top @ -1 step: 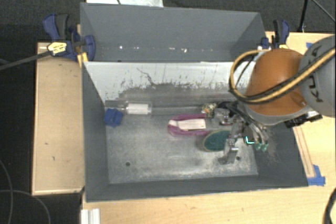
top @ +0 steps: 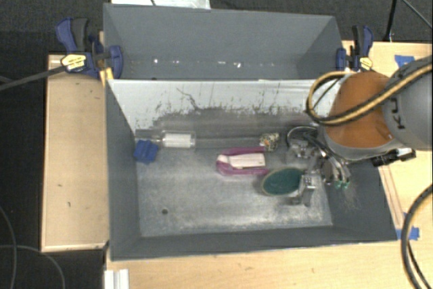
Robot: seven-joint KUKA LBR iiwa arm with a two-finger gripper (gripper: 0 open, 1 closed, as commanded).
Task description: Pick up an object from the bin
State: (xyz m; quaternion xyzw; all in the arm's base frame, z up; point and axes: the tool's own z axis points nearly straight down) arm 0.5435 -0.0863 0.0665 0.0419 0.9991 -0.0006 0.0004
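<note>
My gripper (top: 310,181) is low in the right part of the bin, close to the right wall. Right beside it on its left lies a dark green round disc (top: 280,182), flat on the floor, and the gripper's tip touches or overlaps the disc's right edge. A purple and white oblong thing (top: 240,163) lies a little further left, near the bin's middle. Near the back wall, just left of the gripper, sits a small gold-coloured thing (top: 269,141).
A clear tube (top: 177,141) with a blue end piece (top: 145,150) lies at the back left of the bin floor. The arm with its orange cover and cables hangs over the bin's right wall.
</note>
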